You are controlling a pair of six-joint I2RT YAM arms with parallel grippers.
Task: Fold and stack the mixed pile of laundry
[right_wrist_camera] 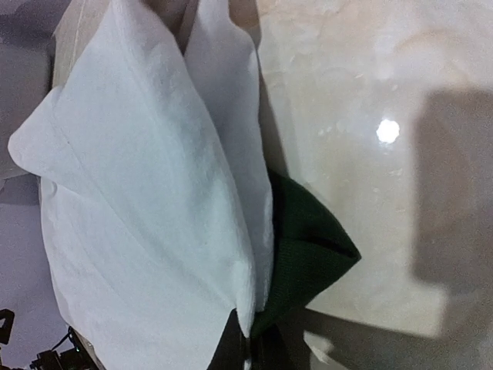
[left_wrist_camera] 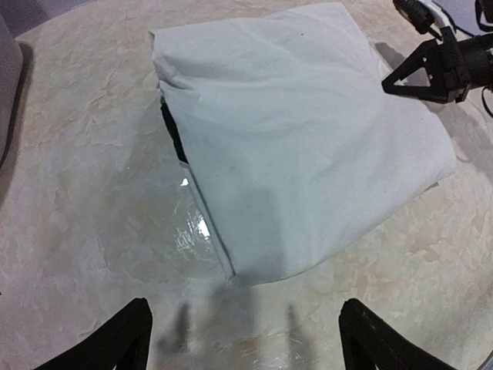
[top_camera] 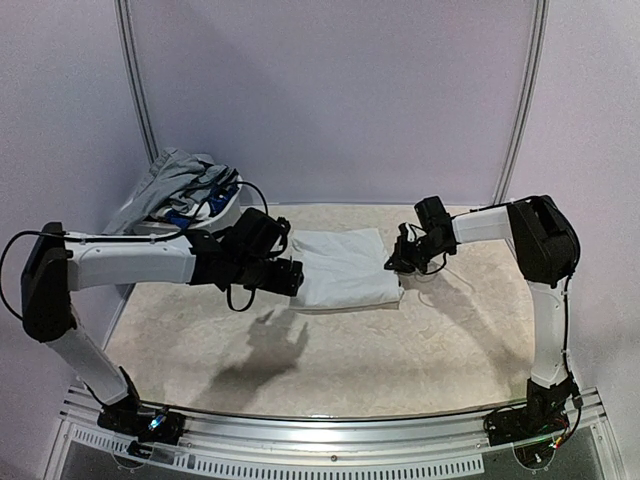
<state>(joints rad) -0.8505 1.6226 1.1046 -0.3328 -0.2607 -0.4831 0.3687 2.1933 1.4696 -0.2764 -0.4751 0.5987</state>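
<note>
Bright overhead light glares off the table [right_wrist_camera: 387, 129] (shadows soft-edged).

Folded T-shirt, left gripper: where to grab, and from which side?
Grip the T-shirt's left edge, coming in low from the left. The stacked layers end there in an exposed edge that faces the open left gripper, so one pinch could catch them all. The right gripper crowds the opposite edge.

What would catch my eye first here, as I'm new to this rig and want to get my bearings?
A folded white T-shirt lies mid-table, with a dark green sleeve peeking from under it. The right gripper is at its right edge, and the left gripper hovers open by its left edge. At the back left, a laundry pile is heaped in a white basket.
</note>
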